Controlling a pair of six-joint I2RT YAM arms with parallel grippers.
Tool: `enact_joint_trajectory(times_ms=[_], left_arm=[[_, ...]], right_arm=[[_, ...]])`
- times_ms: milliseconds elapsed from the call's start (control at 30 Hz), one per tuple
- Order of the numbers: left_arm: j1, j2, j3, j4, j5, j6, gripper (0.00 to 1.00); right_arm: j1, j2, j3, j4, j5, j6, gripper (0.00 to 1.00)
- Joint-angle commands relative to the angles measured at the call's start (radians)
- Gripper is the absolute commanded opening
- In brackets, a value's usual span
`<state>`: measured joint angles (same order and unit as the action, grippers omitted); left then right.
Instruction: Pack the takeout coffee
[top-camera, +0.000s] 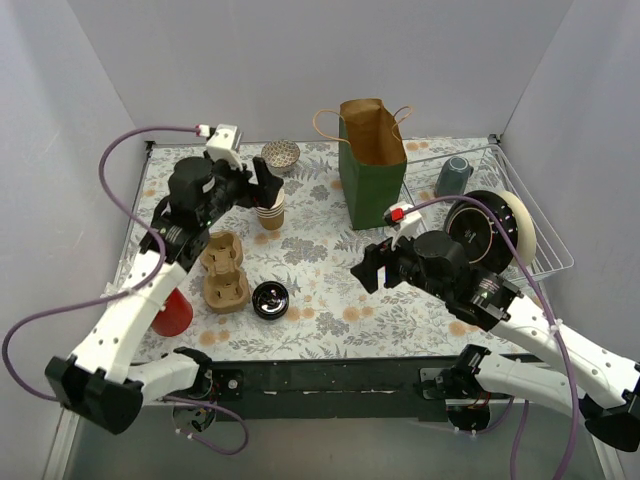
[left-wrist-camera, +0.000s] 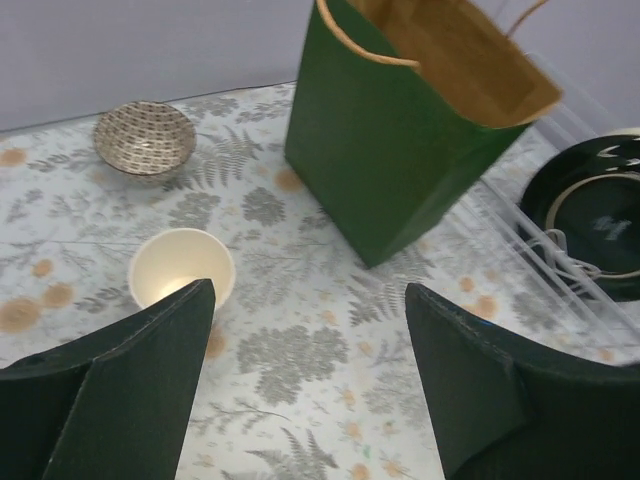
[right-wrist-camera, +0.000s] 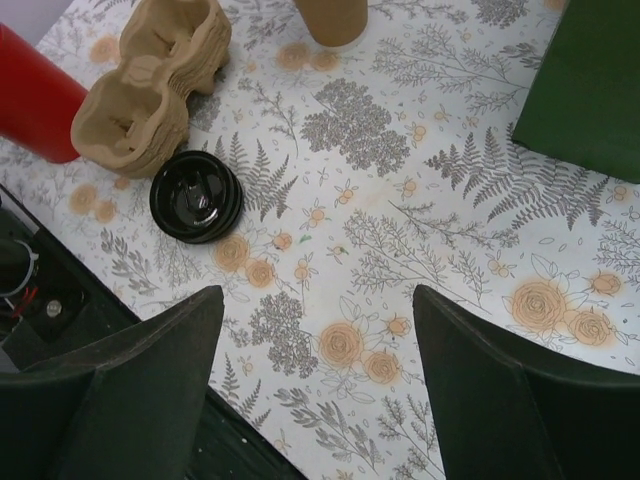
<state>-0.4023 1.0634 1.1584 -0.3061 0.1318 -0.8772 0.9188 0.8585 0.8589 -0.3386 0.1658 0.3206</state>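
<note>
No tan cup with a black lid on it shows in any view. An open tan paper cup with no lid stands left of the green paper bag; it also shows in the left wrist view and the right wrist view. A loose black lid lies on the mat, also in the right wrist view. My left gripper hovers open and empty just above the cup, which sits by its left finger. My right gripper is open and empty over the mat, in front of the bag.
Stacked cardboard cup carriers and a red cup sit front left. A patterned bowl is at the back. A wire rack on the right holds a grey-blue mug, a black plate and a white plate.
</note>
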Motion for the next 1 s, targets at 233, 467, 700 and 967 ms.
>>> enact_joint_trajectory(times_ms=[233,467,700,967], left_arm=[[0.002,0.355,0.188,-0.097,-0.196,0.210,0.59],[0.002,0.475,0.195,-0.097,-0.229,0.270,0.49],[0.002,0.533,0.211,-0.094,-0.158,0.273,0.49],[0.002,0.566,0.215,-0.094,-0.098,0.273,0.47]], right_arm=[[0.006,-0.128,-0.081,0.044,-0.072,-0.137,0.70],[0.005,-0.154,-0.112,0.089,-0.097,-0.149,0.70],[0.005,-0.131,-0.115,0.096,-0.098,-0.155,0.69],[0.005,-0.141,-0.121,0.095,-0.098,-0.155,0.69]])
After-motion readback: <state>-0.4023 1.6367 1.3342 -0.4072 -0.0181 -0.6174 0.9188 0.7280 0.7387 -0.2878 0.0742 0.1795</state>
